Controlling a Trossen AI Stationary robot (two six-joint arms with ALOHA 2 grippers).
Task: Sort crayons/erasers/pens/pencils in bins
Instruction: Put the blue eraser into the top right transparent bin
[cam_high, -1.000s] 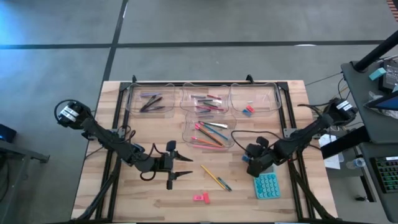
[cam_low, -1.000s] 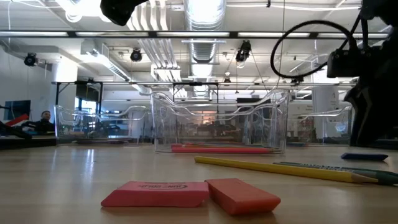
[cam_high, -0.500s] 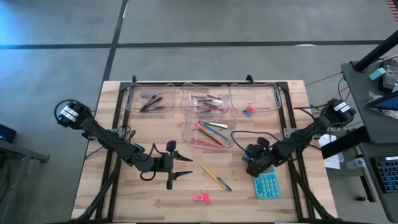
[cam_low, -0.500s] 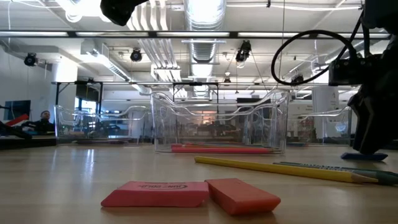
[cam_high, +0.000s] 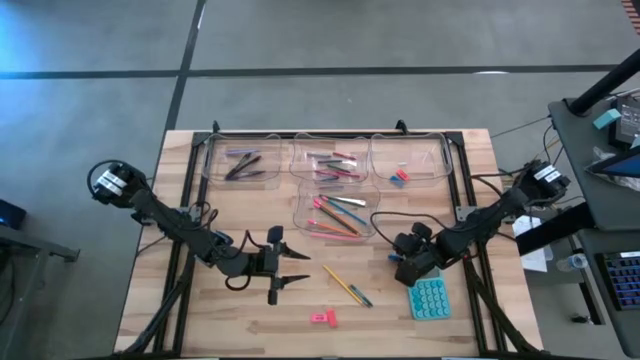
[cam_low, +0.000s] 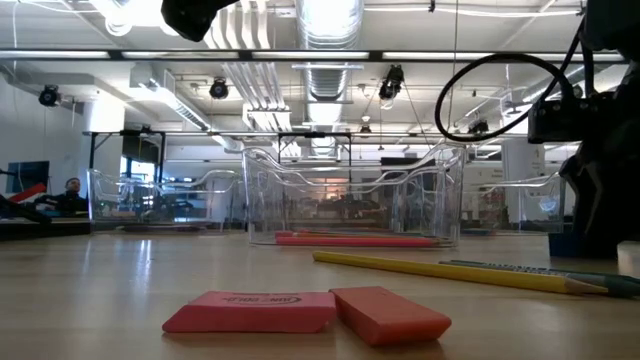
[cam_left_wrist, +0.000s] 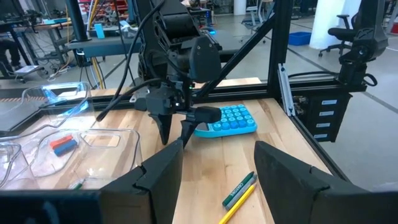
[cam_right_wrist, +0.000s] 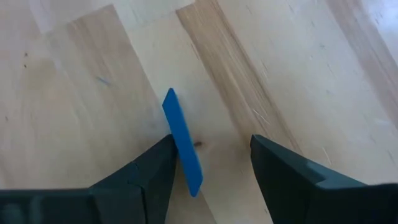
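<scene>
A thin blue eraser (cam_right_wrist: 183, 144) stands tipped up on one long edge on the table, between the open fingers of my right gripper (cam_right_wrist: 208, 163). That gripper (cam_high: 404, 268) points down just beyond the teal calculator (cam_high: 430, 298). My left gripper (cam_high: 290, 262) waits open and empty at the table's middle left. Two pink erasers (cam_high: 322, 318) and a yellow and a green pencil (cam_high: 347, 286) lie near the front. Four clear bins hold pens (cam_high: 240, 165), crayons (cam_high: 335, 165), erasers (cam_high: 400, 177) and pencils (cam_high: 335, 215). My right gripper comes from above, pointing down, with one finger (cam_right_wrist: 152, 165) against a flat side of the blue eraser (cam_right_wrist: 177, 146). The other finger (cam_right_wrist: 273, 165) stands apart from it. The eraser rests on the table on its lower edge, tilted.
Three bins stand in a row along the far edge (cam_high: 408, 160), and the fourth (cam_high: 335, 200) stands just in front of the middle one. Black frame rails (cam_high: 465, 190) run along both sides. In the low view the pink erasers (cam_low: 300, 312) lie nearest.
My right gripper has come down onto the table around the blue eraser. The eraser lay flat a second ago and now stands tipped up on its edge.
</scene>
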